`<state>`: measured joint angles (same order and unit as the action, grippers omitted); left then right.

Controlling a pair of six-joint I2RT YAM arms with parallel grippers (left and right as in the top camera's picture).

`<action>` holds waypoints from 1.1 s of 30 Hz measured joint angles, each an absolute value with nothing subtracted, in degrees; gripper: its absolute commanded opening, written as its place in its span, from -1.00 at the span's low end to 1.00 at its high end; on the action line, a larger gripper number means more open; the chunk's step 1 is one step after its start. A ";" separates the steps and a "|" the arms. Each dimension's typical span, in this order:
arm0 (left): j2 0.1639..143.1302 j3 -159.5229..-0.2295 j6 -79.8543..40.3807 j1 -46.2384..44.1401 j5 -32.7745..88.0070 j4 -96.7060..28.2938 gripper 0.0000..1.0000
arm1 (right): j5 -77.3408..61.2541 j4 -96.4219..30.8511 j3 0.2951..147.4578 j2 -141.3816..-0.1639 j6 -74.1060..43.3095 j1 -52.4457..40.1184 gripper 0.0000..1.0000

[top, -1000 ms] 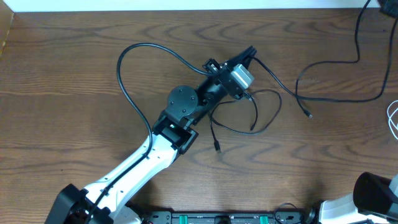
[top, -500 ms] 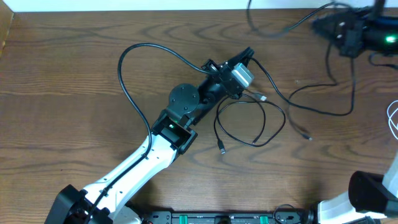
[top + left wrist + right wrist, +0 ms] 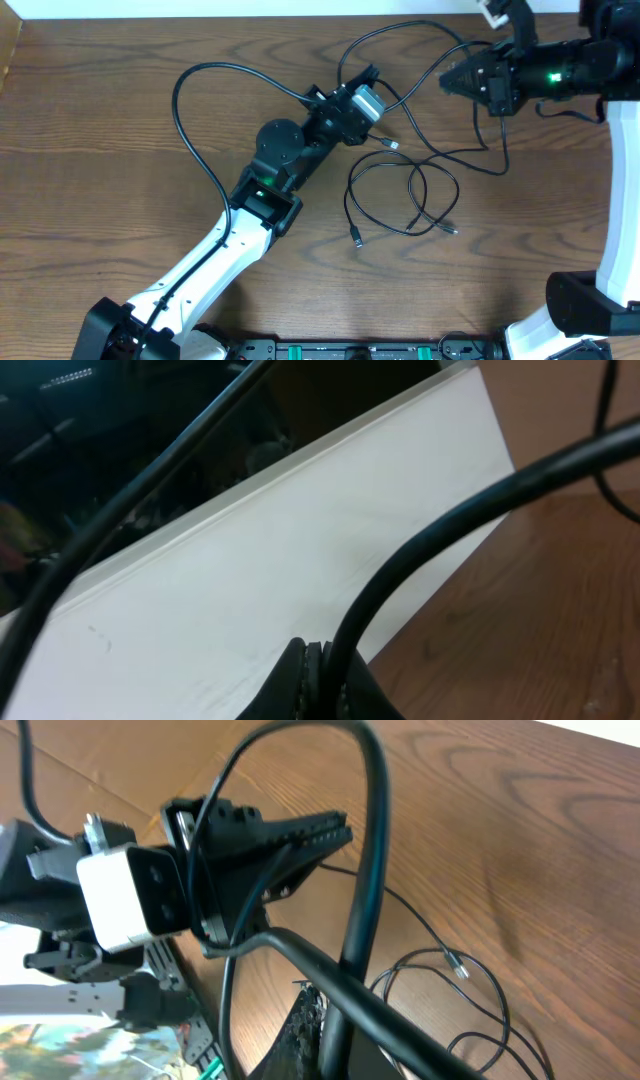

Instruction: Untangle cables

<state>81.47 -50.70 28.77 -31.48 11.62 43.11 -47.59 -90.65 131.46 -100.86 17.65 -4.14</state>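
Overhead: cable (image 3: 176,100) looped on the worktop (image 3: 100,200), with strands raised to the left pincer (image 3: 370,74) and the right pincer (image 3: 452,80). Left wrist: left pincer (image 3: 312,675) clenched on the cable (image 3: 430,550). Right wrist: right pincer (image 3: 310,1020) clenched on the cable (image 3: 365,870), above the worktop (image 3: 560,870).

overhead: looking down on table (image 3: 100,120)
left wrist: hugging black cable (image 3: 440,528) closely
right wrist: sharing left gripper (image 3: 330,828) with overhead
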 measured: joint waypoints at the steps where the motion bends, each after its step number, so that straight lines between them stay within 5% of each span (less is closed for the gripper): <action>1: 81.47 -50.70 28.77 -31.35 11.60 43.09 -0.85 | -46.83 -90.63 131.46 -100.86 17.65 -4.67 -0.98; 10: 81.47 -50.68 28.77 -31.33 11.62 43.07 -0.85 | -43.79 -91.05 131.07 -100.92 17.85 -8.73 -0.86; 26: 81.47 -50.68 28.77 -31.18 11.60 40.51 -0.85 | -45.65 -90.89 123.55 -102.06 19.97 -12.45 -0.97; 31: 81.47 -50.70 28.77 -30.06 11.60 39.53 -0.85 | -50.46 -90.89 123.46 -102.19 22.74 -12.45 -0.74; 33: 81.47 -50.68 28.77 -29.67 11.60 39.48 -0.86 | -51.72 -90.96 123.44 -102.19 23.44 -12.45 -0.50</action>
